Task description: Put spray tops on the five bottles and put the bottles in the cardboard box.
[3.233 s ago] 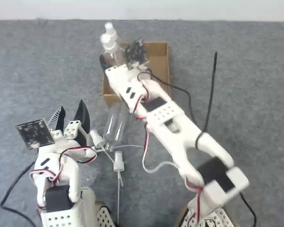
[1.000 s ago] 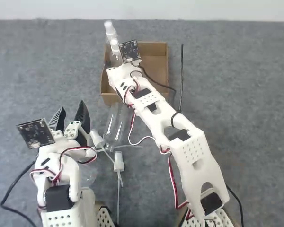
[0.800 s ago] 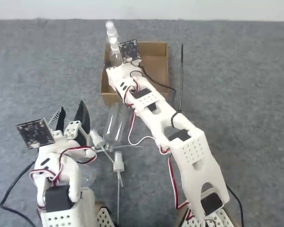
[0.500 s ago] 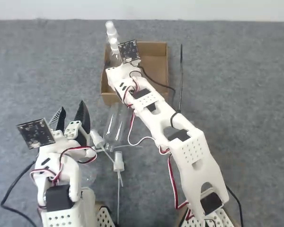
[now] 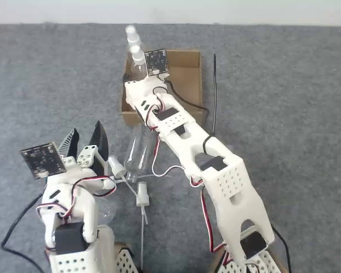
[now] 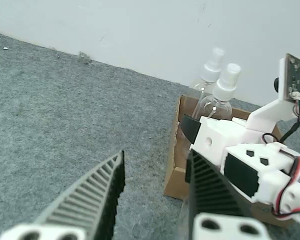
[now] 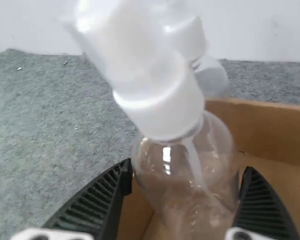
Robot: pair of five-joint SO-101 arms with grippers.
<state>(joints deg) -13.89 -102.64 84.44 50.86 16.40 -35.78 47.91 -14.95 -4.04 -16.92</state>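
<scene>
Nearest spray top (image 7: 150, 90) blurring against lens, edge cropping it. Overhead, right arm (image 5: 184, 133) covering much of cardboard box (image 5: 190, 68). Edge cutting off left gripper (image 6: 156, 160) base.

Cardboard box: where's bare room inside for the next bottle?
The cardboard box floor between the right arm and the right wall is bare. The far-left corner is crowded: one capped bottle stands there, a second bottle stands between the right gripper's open fingers beside it.

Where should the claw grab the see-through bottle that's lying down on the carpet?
Probably around the middle of its round body, coming straight down from above. The lying bottle rests on its side on the carpet, so both long sides look free for one finger each. The open left claw is right beside it.
</scene>
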